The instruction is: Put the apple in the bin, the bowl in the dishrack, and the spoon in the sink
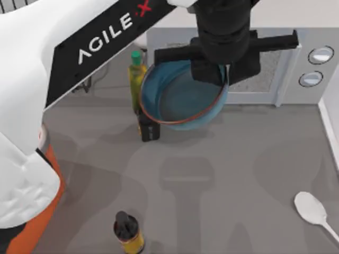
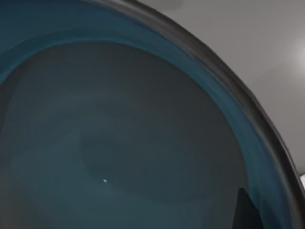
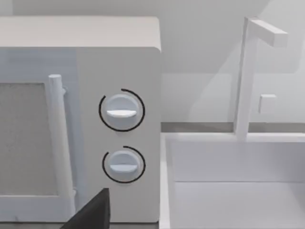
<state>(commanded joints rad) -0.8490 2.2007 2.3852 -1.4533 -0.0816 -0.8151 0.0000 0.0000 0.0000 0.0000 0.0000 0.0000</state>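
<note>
The left arm (image 1: pixel 79 58) is seen crossing the top view from the lower left to the upper centre, its white casing marked with the AgileX name. The left gripper (image 1: pixel 214 74) is held at the upper centre of the frame, over the far rim of the bowl (image 1: pixel 180 95). The bowl is gripped at that rim and carried tilted, lifted clear of the grey table (image 1: pixel 212 174), with its teal inside turned toward the camera and a shadow cast on the surface below it. In the left wrist view the bowl's inside (image 2: pixel 124 143) is seen very close, with its dark rim curving across the upper right of the frame.

Just left of the bowl in the top view a yellow bottle with a green cap (image 1: pixel 136 74) is seen standing, and a dark bottle (image 1: pixel 148 129) is noted below it. A dark-capped jar (image 1: pixel 128 233) is placed at the lower centre. The bin (image 1: pixel 39 217) is seen at the lower left edge, largely covered by the arm. The spoon (image 1: pixel 313 210) is lying on the table at the lower right, head toward the left.

A white microwave (image 1: pixel 296 69) is set behind the bowl at the upper right. In the right wrist view the microwave's two dials (image 3: pixel 121 112) and the sink (image 3: pixel 238 191) with its faucet (image 3: pixel 245 81) are shown; whether the right gripper's fingers are apart or together cannot be told.
</note>
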